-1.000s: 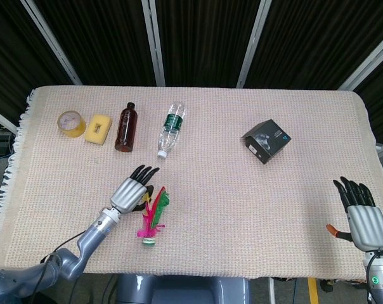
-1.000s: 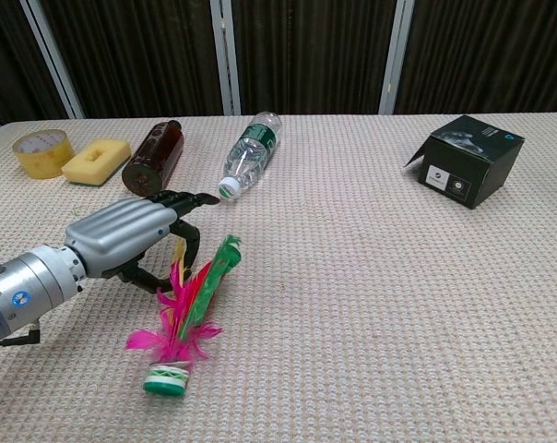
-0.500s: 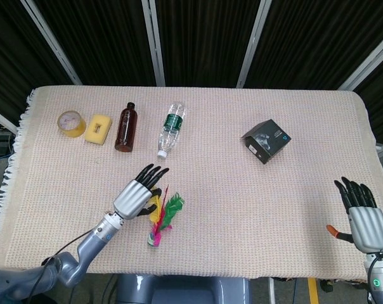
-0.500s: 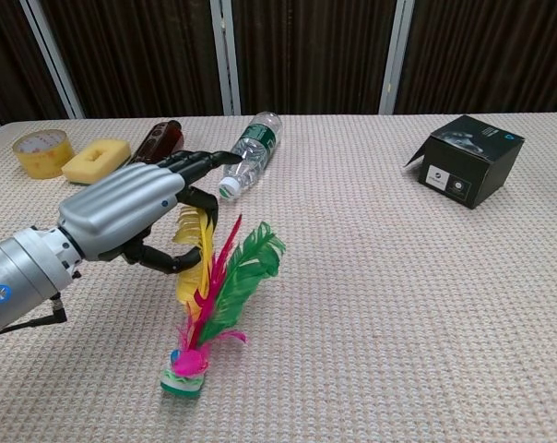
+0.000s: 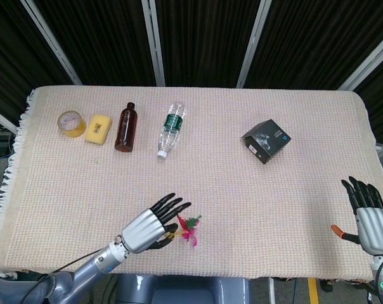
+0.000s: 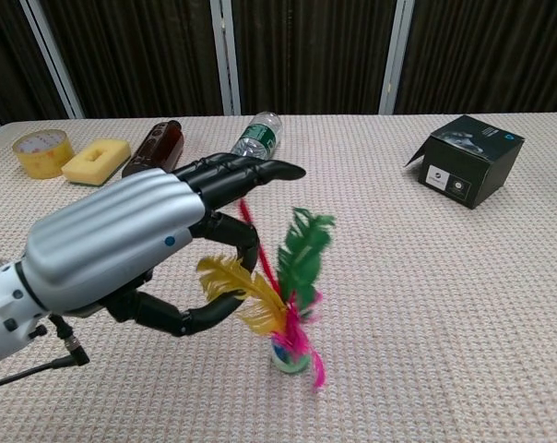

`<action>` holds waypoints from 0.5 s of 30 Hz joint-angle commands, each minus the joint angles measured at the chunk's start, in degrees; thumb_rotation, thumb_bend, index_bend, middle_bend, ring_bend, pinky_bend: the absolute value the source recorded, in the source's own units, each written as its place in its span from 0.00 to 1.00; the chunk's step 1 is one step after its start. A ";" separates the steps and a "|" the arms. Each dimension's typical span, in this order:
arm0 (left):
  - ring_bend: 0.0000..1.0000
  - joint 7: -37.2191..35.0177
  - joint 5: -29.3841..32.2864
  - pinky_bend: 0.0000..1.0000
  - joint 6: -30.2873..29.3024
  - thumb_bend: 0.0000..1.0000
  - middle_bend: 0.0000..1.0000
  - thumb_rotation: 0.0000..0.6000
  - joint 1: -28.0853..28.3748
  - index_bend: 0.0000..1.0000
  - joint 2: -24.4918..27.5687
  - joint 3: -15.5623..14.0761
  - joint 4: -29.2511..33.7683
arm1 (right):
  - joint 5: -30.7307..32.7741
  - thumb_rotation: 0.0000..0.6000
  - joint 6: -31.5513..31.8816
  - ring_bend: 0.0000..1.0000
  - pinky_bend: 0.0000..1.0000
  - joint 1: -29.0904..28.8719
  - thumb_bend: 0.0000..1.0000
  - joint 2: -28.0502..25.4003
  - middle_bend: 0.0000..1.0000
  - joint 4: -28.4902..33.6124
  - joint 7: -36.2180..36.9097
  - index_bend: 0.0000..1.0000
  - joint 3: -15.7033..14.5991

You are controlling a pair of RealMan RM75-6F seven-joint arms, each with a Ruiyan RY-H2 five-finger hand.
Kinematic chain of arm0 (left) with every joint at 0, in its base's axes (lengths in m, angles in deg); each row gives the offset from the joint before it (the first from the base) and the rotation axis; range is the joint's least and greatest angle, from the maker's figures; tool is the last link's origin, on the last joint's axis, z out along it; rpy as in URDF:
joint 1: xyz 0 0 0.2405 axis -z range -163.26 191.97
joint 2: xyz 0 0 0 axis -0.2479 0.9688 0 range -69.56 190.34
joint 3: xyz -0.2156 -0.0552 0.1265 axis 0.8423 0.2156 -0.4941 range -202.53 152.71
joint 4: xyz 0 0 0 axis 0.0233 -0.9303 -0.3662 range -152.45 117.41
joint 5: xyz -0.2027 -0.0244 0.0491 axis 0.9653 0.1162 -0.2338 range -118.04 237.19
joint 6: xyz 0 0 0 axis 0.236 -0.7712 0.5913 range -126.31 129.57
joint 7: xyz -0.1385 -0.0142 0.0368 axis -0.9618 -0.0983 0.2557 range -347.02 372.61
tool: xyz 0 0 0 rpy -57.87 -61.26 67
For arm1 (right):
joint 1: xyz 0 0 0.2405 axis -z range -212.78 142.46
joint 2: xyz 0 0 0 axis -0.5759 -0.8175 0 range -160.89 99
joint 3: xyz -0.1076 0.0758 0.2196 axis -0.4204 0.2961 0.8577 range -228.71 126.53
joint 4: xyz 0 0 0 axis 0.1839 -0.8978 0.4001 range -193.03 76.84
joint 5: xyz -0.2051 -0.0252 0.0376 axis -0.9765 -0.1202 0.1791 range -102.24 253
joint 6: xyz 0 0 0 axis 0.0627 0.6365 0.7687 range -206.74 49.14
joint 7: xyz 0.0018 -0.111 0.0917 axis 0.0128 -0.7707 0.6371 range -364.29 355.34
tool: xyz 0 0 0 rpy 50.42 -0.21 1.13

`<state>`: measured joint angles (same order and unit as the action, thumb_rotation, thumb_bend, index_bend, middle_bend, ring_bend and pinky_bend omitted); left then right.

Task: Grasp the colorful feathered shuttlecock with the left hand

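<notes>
Since the earlier frame, my left hand (image 6: 131, 249) has pulled back toward my body and risen, bringing the shuttlecock (image 6: 288, 305) with it; the feathers now stand nearly upright, base down, near the front edge of the table (image 5: 255, 202). Fingers (image 6: 251, 171) extend over the feathers with the thumb curled beneath, touching the yellow feather, but I cannot tell whether the grip is closed. My right hand (image 5: 369, 215) rests at the front right corner with fingers apart, holding nothing.
</notes>
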<state>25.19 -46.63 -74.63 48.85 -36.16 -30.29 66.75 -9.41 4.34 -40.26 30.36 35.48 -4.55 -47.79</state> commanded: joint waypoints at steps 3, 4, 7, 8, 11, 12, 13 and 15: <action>0.00 2.45 -1.02 0.00 0.56 0.49 0.03 0.95 -0.80 0.65 1.99 -1.11 2.43 | -0.21 1.00 0.30 0.00 0.00 0.19 0.10 0.13 0.00 0.14 -0.57 0.00 -0.08; 0.00 2.59 -1.05 0.00 0.67 0.48 0.03 0.95 -0.89 0.64 2.25 -1.15 2.79 | -0.20 1.00 0.29 0.00 0.00 0.20 0.10 0.21 0.00 0.17 -0.78 0.00 -0.09; 0.00 2.63 -1.09 0.00 0.89 0.47 0.02 0.95 -1.09 0.61 2.84 -1.26 3.49 | -0.05 1.00 0.11 0.00 0.00 0.15 0.10 0.39 0.00 0.20 -1.36 0.00 -0.08; 0.00 2.58 -1.32 0.00 0.81 0.46 0.02 0.95 -1.16 0.57 3.09 -1.31 3.73 | -0.02 1.00 -0.02 0.00 0.00 0.11 0.10 0.48 0.00 0.22 -1.60 0.00 -0.10; 0.00 2.10 -1.97 0.00 0.10 0.37 0.00 0.94 -1.42 0.40 3.58 -1.31 4.07 | 0.09 1.00 -0.31 0.00 0.00 0.02 0.10 0.67 0.00 0.23 -2.21 0.00 -0.13; 0.00 1.96 -2.05 0.00 -0.14 0.33 0.00 0.94 -1.56 0.32 3.77 -1.31 4.21 | 0.15 1.00 -0.36 0.00 0.00 0.00 0.10 0.72 0.00 0.24 -2.32 0.00 -0.11; 0.00 1.91 -2.17 0.00 -0.44 0.31 0.00 0.94 -1.72 0.29 4.00 -1.28 4.34 | 0.24 1.00 -0.40 0.00 0.00 -0.01 0.10 0.76 0.00 0.24 -2.43 0.00 -0.08; 0.00 1.92 -2.38 0.00 -1.14 0.24 0.00 0.94 -2.07 0.18 4.54 -1.13 4.63 | 0.45 1.00 -0.50 0.00 0.00 -0.01 0.10 0.80 0.00 0.23 -2.59 0.00 -0.03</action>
<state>27.15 -48.87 -75.50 46.98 -31.86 -31.50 71.20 -8.97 3.85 -40.28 31.15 35.72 -7.13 -47.82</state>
